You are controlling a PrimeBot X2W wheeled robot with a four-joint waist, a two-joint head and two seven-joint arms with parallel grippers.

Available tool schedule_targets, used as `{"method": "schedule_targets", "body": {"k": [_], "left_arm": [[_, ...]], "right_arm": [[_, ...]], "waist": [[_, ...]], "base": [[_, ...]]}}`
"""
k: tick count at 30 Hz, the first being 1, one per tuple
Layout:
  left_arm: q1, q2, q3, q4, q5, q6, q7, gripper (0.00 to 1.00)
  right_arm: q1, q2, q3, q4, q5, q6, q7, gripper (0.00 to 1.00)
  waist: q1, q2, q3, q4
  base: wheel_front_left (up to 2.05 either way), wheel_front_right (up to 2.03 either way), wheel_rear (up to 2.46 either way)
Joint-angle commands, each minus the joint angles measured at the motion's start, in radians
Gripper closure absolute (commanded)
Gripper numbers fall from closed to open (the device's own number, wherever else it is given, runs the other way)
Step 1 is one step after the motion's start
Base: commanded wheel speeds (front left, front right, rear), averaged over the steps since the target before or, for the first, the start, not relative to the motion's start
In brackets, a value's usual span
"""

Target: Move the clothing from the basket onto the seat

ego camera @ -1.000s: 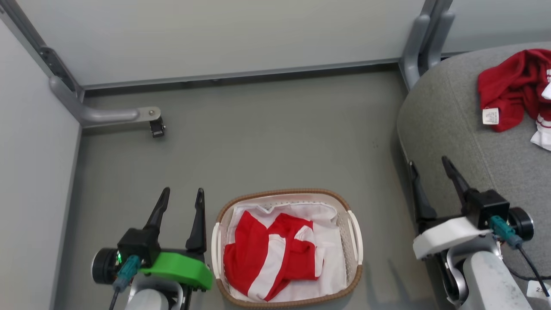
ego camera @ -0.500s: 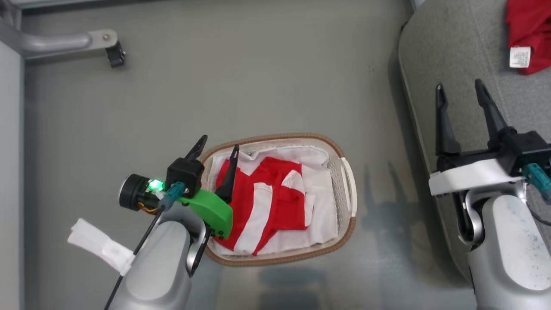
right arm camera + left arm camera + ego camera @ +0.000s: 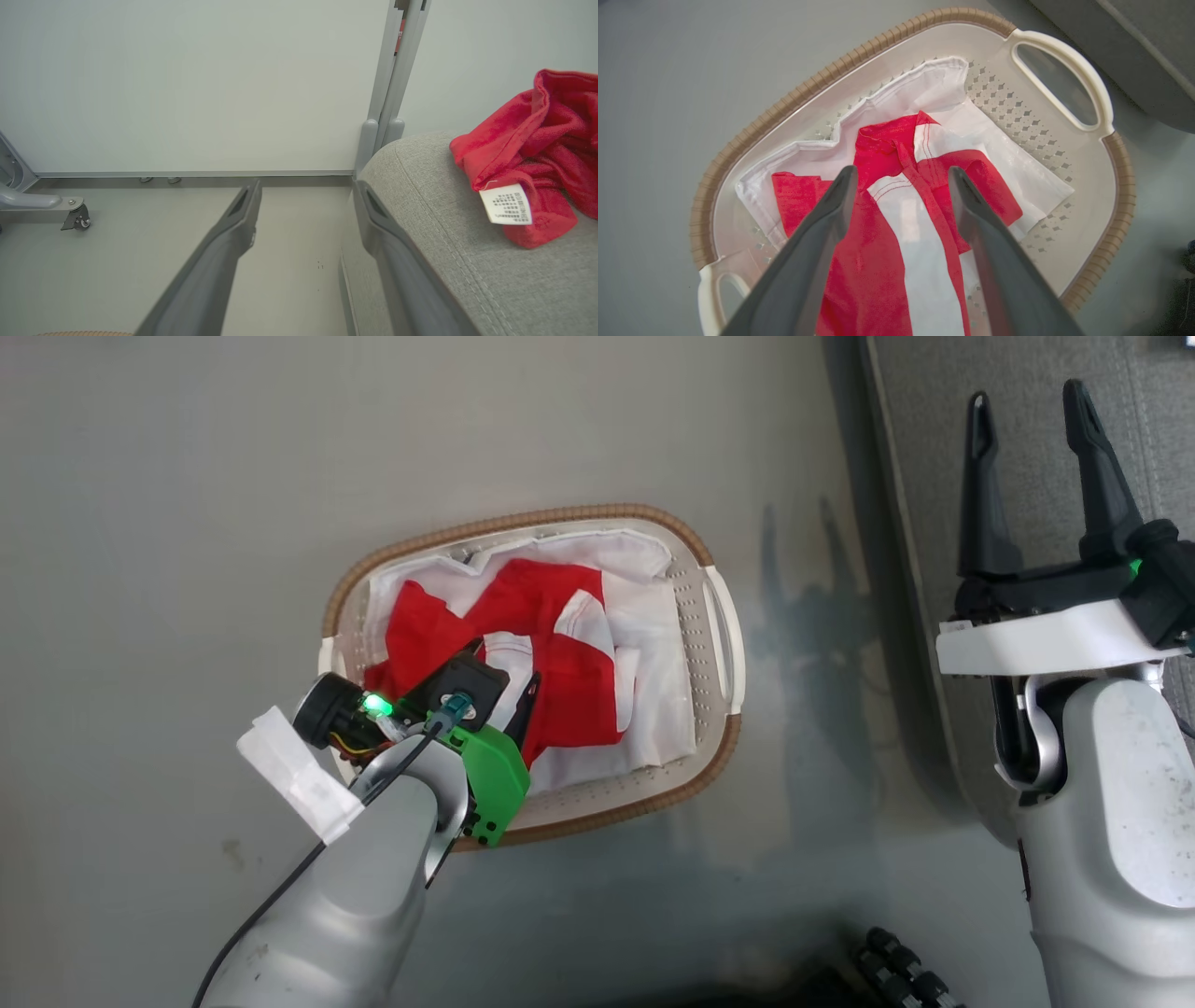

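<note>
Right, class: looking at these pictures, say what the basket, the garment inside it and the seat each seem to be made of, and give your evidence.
Basket: smooth white moulded plastic, judging by the punched holes; its brown rim looks woven, possibly moulded too. Garment: thin red-and-white fabric, creased, with visible stitching. Seat: grey coarse-textured upholstery cloth with a sewn seam.

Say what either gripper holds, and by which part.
Nothing held. Left gripper open over the garment in the basket; right gripper open by the seat.
</note>
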Motion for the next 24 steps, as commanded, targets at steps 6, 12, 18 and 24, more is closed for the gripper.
{"method": "schedule_targets", "body": {"k": [6, 12, 18, 24], "left_arm": [[-0.088, 0.005, -0.073, 0.093, -0.017, -0.002, 0.032, 0.0], [-0.138, 0.005, -0.1, 0.168, -0.032, -0.003, 0.035, 0.0], [-0.186, 0.01, -0.114, 0.246, -0.013, 0.066, 0.052, 0.0], [-0.221, 0.018, -0.121, 0.297, 0.0, 0.134, 0.043, 0.0]], "right_arm": [[-0.044, -0.003, 0.025, -0.032, 0.03, -0.001, -0.002, 0.0], [-0.06, -0.003, 0.035, -0.051, 0.046, -0.001, -0.002, 0.0], [-0.07, -0.003, 0.049, -0.064, 0.069, -0.001, -0.002, 0.0], [-0.081, -0.003, 0.063, -0.071, 0.083, -0.001, -0.002, 0.0]], "waist": [[-0.0001, 0.0, 0.159, -0.093], [-0.0001, 0.0, 0.215, -0.118], [-0.0001, 0.0, 0.257, -0.137], [-0.0001, 0.0, 0.276, -0.148]], "base": [[0.0, 0.0, 0.0], [0.0, 0.0, 0.0], [0.0, 0.0, 0.0], [0.0, 0.0, 0.0]]}}
